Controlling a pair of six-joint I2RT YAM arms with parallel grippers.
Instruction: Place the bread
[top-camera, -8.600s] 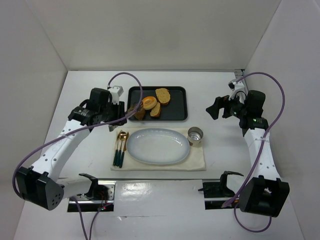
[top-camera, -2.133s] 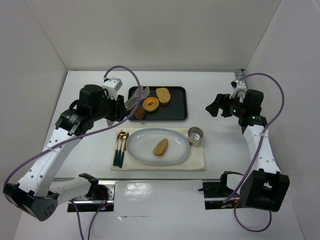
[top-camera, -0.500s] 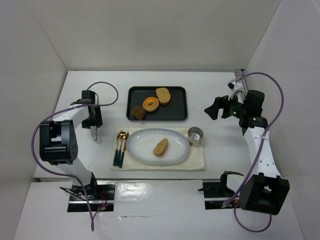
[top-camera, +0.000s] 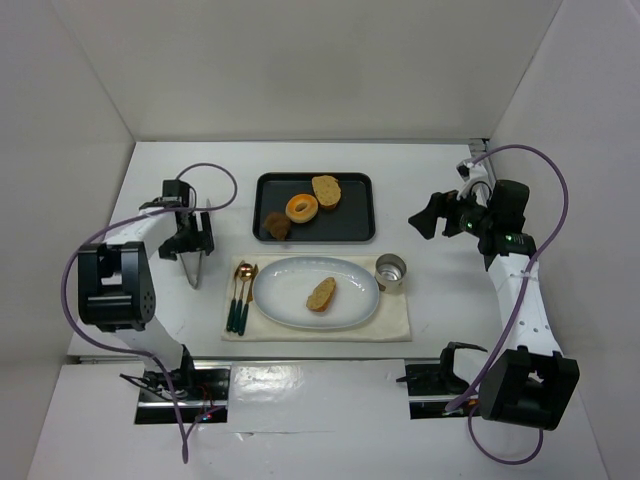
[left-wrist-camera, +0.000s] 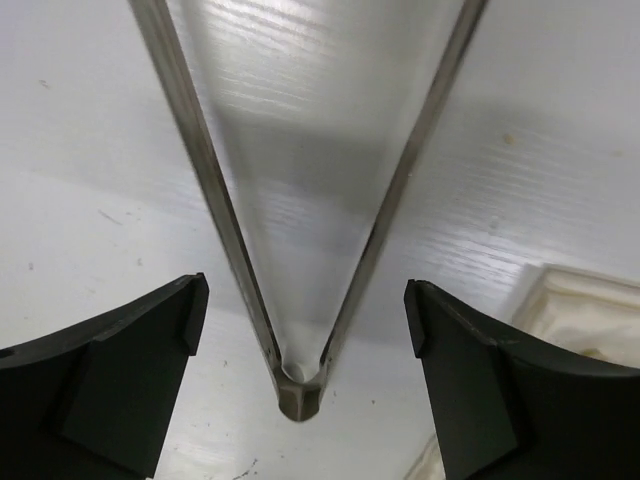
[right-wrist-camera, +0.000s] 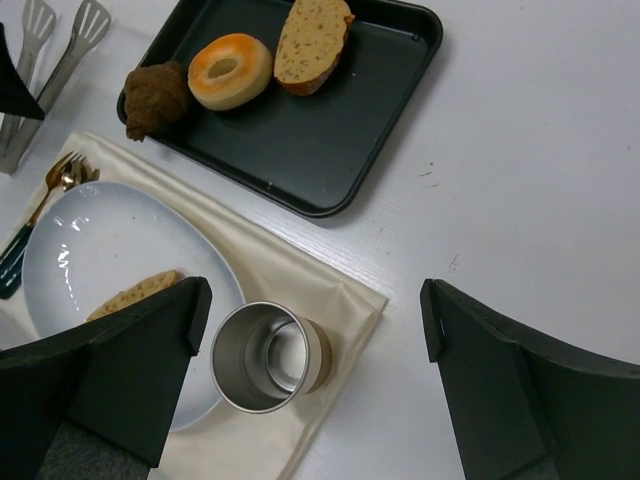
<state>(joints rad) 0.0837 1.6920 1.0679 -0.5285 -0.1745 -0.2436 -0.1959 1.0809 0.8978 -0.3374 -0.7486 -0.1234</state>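
Bread: the bread (top-camera: 321, 294) lies flat at the middle of the pale oval plate (top-camera: 285, 275), which sits on a cream napkin (top-camera: 395, 322) near the arm bases.
Long axis: it runs on a slant, from near-left to far-right.
Task state: by the look of it the placing is done; the slice rests free, with nothing touching it.
Beside the plate: cutlery (top-camera: 240, 296) just left of it, a metal cup (top-camera: 390, 270) just right of it, both on the napkin.
Left pincer: the left pincer (left-wrist-camera: 302, 300) is released, its fingers wide apart and low over the surface (top-camera: 150, 200). The tongs (left-wrist-camera: 298, 398) lie between them, with a gap on either side.
Bearing: the bread lies to the right of this pincer and slightly nearer the bases, well apart from it.
Right pincer: the right pincer (top-camera: 428, 217) is spread wide and grasps nothing. The bread lies to its left.
Nearer arm: neither clearly; the slice is about midway between them.
Tray: the black tray (top-camera: 355, 228) beyond the plate holds a larger slice, a ring bun and a dark pastry.
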